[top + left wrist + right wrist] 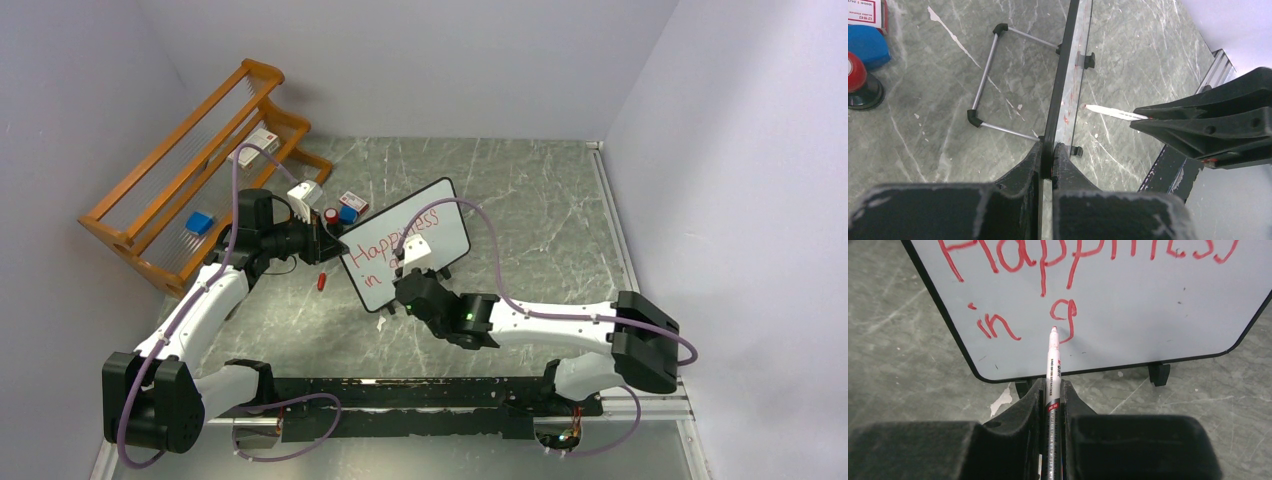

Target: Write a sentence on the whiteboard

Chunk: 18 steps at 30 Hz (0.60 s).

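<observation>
Pale lilac walls (420, 60), grey marble tabletop (540, 200)

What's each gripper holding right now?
Left gripper: closed on the whiteboard edge.
Right gripper: closed on the marker, tip at the board.

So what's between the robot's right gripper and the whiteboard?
A white marker. The right gripper is shut on its barrel, and its red tip points at the whiteboard, right by the red "g". The right wrist view shows it best.
</observation>
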Each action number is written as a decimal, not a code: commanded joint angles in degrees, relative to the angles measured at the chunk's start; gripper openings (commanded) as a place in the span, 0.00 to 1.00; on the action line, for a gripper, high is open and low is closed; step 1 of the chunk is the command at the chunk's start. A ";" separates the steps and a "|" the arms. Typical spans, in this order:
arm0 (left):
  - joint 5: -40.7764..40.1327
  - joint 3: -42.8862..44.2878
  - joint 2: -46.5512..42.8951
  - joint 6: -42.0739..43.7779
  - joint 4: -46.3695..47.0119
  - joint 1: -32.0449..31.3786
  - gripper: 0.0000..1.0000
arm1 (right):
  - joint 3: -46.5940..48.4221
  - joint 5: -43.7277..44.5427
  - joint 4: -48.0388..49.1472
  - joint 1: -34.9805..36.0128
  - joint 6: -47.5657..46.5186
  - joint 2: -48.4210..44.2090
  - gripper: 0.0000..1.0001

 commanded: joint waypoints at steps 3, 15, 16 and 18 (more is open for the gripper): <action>-5.64 -1.10 1.32 3.34 -5.12 0.25 0.05 | -0.58 2.33 1.56 -0.11 -1.15 -4.20 0.00; -5.56 -1.05 1.52 3.35 -5.17 0.25 0.05 | 0.12 2.78 3.66 -3.22 -2.39 -1.68 0.00; -5.56 -1.04 1.57 3.37 -5.15 0.23 0.05 | 0.21 2.60 3.89 -3.31 -2.52 -1.54 0.00; -5.61 -1.04 1.54 3.35 -5.16 0.23 0.05 | 0.30 2.39 4.39 -3.45 -2.60 -1.13 0.00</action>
